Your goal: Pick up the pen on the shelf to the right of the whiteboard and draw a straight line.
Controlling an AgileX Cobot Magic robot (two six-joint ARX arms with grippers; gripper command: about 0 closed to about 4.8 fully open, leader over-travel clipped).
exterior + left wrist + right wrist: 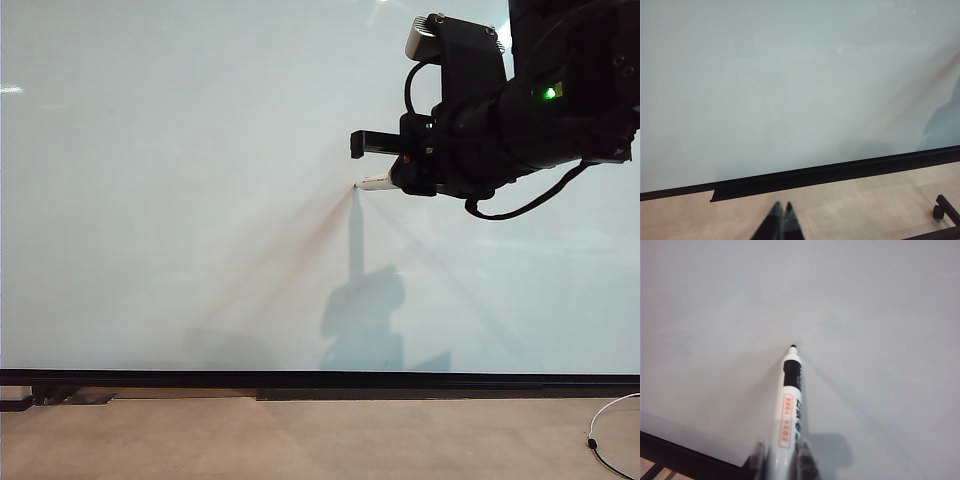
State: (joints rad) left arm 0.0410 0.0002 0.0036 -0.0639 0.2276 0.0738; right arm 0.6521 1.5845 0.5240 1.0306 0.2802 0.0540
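White-barrelled pen [788, 415] is clamped in the right gripper [782, 452], jaws pinched on the barrel's rear end, tip pointing forward at the whiteboard [180, 200]. In the exterior view that gripper [385, 165] sits high on the board's right half, with the pen [374, 182] sticking out leftward.

From the right wrist view the dark tip looks at or just off the surface; can't tell if it's actually touching. No line visible on the board yet in any view, so I judge the stroke is about to start.

How I'd run it:
- ease in until the tip just makes contact, no harder. The grip is far back on the barrel, so extra push may lever the pen in the jaws.
- hold wrist angle fixed and translate sideways at constant height and constant depth.
- slow, steady feed; any depth drift likely gives gaps or wobble.
- plenty of bare board to the left, so I'd draw that way.

Left gripper [781, 222] is parked in front of the board, fingers together, holding nothing. I'm leaving it there.

Count: one pen, one whiteboard, two grippers, zero lines drawn.
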